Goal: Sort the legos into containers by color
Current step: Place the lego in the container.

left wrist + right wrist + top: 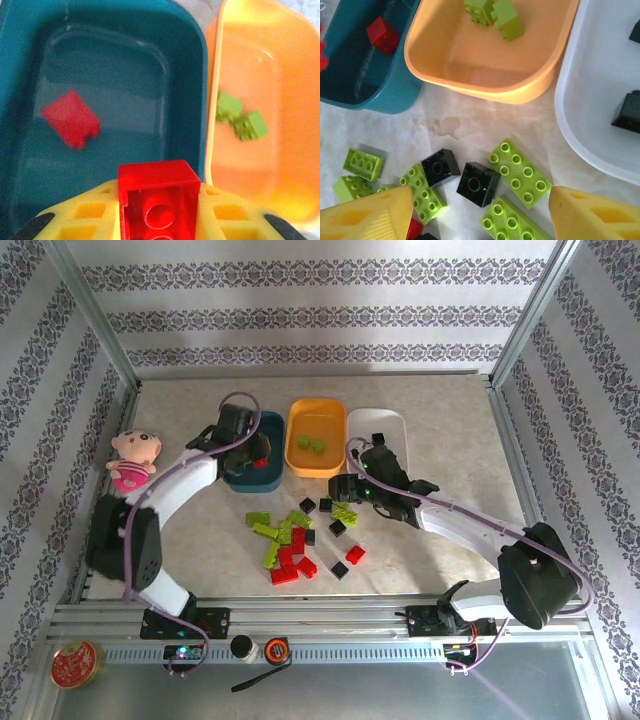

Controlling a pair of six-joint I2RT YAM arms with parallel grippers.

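Up closest, the left gripper (158, 200) has its yellow fingers (85, 215) pinched tight on a red lego (155, 177). Its underside faces the wrist camera, and it hangs right over the dark teal tray (115, 65).

Going by size from there: the marble-look table (450, 430), then the three trays in a row at its far side. Teal is on the left, the orange-yellow tray (325, 420) is just beside it in the middle, and the white tray (390, 420) is on the right.

Meanwhile the right gripper (481, 195) is spread wide with nothing in it. It's low over the loose pile (300, 540) of lime, black and red legos in front of the trays.

Small stuff: another red brick (70, 119) lies flat in the teal tray, two lime bricks (230, 106) sit in the orange one, and black bricks (627, 112) are in the white one. A pink doll (130, 462) sits at the table's left edge, and a round red-gold tin (75, 664) is down by the rail.
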